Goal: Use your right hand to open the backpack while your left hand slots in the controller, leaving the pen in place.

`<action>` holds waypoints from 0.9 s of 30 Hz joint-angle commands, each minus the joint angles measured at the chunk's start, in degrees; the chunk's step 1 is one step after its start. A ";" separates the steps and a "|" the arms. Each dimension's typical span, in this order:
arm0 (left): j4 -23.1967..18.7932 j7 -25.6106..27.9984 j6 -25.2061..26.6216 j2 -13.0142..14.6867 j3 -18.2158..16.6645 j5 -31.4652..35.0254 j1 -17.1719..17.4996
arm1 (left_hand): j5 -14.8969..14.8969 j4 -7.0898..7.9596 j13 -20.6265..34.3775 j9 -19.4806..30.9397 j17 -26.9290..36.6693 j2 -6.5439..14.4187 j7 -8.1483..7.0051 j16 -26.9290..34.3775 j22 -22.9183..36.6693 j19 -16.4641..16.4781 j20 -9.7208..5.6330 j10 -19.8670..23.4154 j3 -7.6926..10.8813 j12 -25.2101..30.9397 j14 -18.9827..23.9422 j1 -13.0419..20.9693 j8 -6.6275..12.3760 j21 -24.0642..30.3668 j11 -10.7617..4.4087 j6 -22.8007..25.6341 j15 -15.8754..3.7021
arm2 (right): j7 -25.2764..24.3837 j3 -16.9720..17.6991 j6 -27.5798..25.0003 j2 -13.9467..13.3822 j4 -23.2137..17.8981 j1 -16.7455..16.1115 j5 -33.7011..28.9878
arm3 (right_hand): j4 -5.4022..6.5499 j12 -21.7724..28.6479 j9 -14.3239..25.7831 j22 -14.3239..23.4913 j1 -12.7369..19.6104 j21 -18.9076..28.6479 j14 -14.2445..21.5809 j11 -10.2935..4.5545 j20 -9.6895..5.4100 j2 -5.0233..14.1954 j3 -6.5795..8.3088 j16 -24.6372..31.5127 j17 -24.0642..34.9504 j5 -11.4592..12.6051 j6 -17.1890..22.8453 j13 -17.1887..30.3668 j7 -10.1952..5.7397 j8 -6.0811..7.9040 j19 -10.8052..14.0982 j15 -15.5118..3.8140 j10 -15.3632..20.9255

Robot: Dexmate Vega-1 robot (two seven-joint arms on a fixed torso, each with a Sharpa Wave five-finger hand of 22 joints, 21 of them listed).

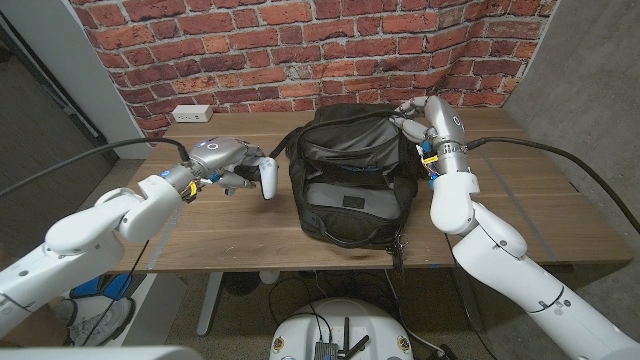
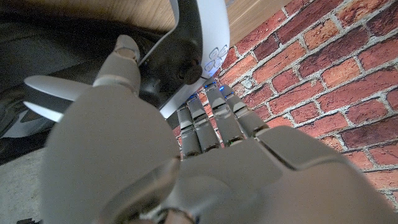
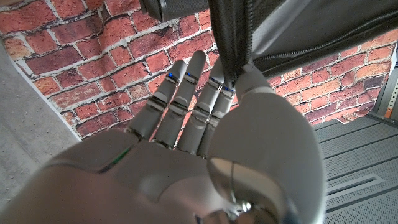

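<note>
A black backpack (image 1: 350,180) stands in the middle of the wooden table (image 1: 530,215), its top unzipped and gaping. My right hand (image 1: 412,118) pinches the bag's upper back edge (image 3: 233,43) at its far right corner and holds it up. My left hand (image 1: 225,160) holds a white and black controller (image 1: 267,178) just left of the bag, above the table. In the left wrist view the controller (image 2: 199,43) sits against my fingers (image 2: 211,121). I cannot make out a pen.
A white power strip (image 1: 191,114) lies at the table's far left edge against the brick wall. Cables trail from both arms. Bare tabletop stretches right of the bag.
</note>
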 commanded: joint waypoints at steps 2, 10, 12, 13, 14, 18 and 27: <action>-0.50 0.69 -0.62 -0.98 0.47 -1.13 -0.30 | 0.17 0.51 0.20 0.00 0.16 8.62 -6.01 -0.10 0.24 0.53 -8.76 6.20 0.95 0.00 0.58 2.37 -0.03 0.10 -5.34 8.00 -9.17 | -1.45 -0.57 0.31 0.01 1.14 1.71 -0.38 | 0.05 0.42 0.26 0.19 3.59 0.51 0.75 -0.44 -7.81 2.72 0.38 0.29 0.18 0.53 0.73 0.37 0.82 0.20 0.62 -6.35 0.93; -1.42 1.14 -0.06 -1.70 1.00 -0.90 0.21 | 0.17 0.52 0.24 -0.07 0.15 8.63 -5.98 -0.13 0.24 0.62 -8.74 6.27 0.95 -0.03 0.61 2.34 -0.16 0.12 -5.33 8.19 -9.17 | -1.84 -0.45 0.18 -0.07 1.74 2.59 -0.76 | 0.07 0.40 0.28 0.20 3.87 0.67 1.16 -0.28 -7.82 2.74 0.43 0.32 0.30 0.62 0.75 0.63 0.85 0.03 0.82 -6.43 0.85; -1.91 1.15 0.19 -1.90 1.11 -0.77 0.54 | 0.18 0.53 0.25 -0.10 0.15 8.64 -5.95 -0.13 0.24 0.64 -8.75 6.27 0.96 -0.05 0.63 2.33 -0.24 0.12 -5.34 8.17 -9.17 | -1.95 -0.46 -0.02 0.07 1.81 2.75 -0.81 | 0.13 0.40 0.29 0.20 3.88 0.71 1.41 -0.33 -7.81 2.78 0.41 0.43 0.38 0.63 0.84 0.69 0.92 0.02 0.87 -6.39 0.86; -2.35 1.31 0.30 -2.28 1.22 -0.91 0.81 | 0.18 0.54 0.26 -0.12 0.15 8.67 -5.93 -0.12 0.24 0.66 -8.75 6.27 0.97 -0.06 0.67 2.32 -0.29 0.12 -5.34 8.17 -9.17 | -1.88 -0.42 0.14 -0.03 1.89 2.86 -0.74 | 0.09 0.42 0.29 0.20 3.96 0.76 1.48 -0.41 -7.77 2.75 0.42 0.44 0.41 0.64 0.90 0.74 0.94 0.01 0.95 -6.43 0.89; -2.36 1.30 0.32 -2.29 1.22 -0.91 0.82 | 0.18 0.54 0.26 -0.12 0.15 8.67 -5.94 -0.12 0.24 0.66 -8.75 6.28 0.97 -0.07 0.67 2.31 -0.31 0.12 -5.33 8.19 -9.17 | -1.89 -0.42 0.15 -0.04 1.89 2.87 -0.72 | 0.09 0.41 0.29 0.20 4.01 0.79 1.63 -0.40 -7.76 2.76 0.42 0.52 0.46 0.65 0.89 0.78 0.90 -0.02 0.99 -6.46 0.88; -3.43 1.45 1.15 -3.32 1.95 -1.16 0.99 | 0.18 0.54 0.27 -0.15 0.15 8.67 -5.89 -0.12 0.24 0.69 -8.75 6.29 0.97 -0.08 0.71 2.30 -0.36 0.12 -5.33 8.25 -9.17 | -2.02 -0.41 0.48 0.07 2.33 3.33 -0.56 | 0.08 0.42 0.30 0.21 4.18 0.92 1.94 -0.38 -7.76 2.74 0.42 0.58 0.57 0.68 0.89 0.92 0.93 -0.13 1.16 -6.46 0.91; -4.87 1.55 2.14 -4.11 3.95 -1.52 0.57 | 0.19 0.54 0.32 -0.21 0.13 8.65 -5.81 -0.16 0.25 0.83 -8.74 6.35 0.98 -0.14 0.76 2.26 -0.64 0.15 -5.31 8.32 -9.17 | -1.63 -1.11 1.04 0.28 3.66 5.23 -0.51 | 0.15 0.37 0.33 0.22 4.32 1.07 2.14 -0.20 -7.83 2.55 0.39 0.41 0.63 0.72 0.91 1.21 1.01 -0.33 1.25 -6.34 0.87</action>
